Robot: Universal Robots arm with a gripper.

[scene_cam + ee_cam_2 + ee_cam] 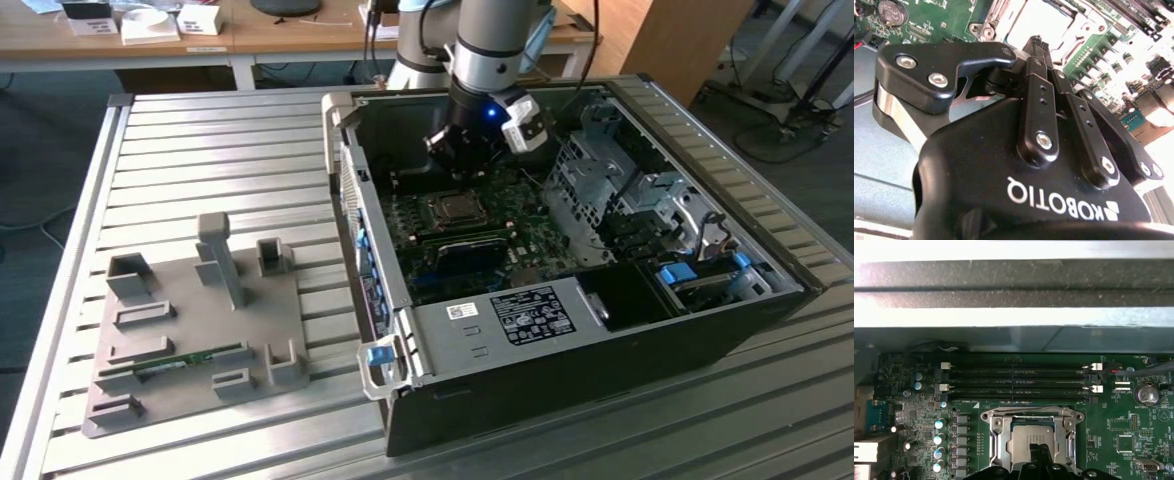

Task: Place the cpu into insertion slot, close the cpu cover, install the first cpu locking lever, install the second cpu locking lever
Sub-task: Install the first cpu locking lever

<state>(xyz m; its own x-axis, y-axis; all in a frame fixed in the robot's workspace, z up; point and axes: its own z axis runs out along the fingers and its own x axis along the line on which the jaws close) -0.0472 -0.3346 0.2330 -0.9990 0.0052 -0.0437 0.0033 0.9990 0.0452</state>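
The big black metal computer case (574,340) lies open on the long slatted metal table (200,150), toward the exterior view's right. The flat grey plastic tray with upright blocks (187,330) sits on the same table, at the exterior view's left, apart from the case. The green motherboard (454,240) lies inside the case. The square metal-rimmed insertion slot (1032,440) is on that board, with the thin square metal cpu cover (999,440) down over it and the small flat silver cpu (1026,440) in its window. The long narrow black memory slots (1019,382) lie just beside the slot. The black gripper (470,160) hangs right above the slot. A wooden desk (267,35) stands behind the table.
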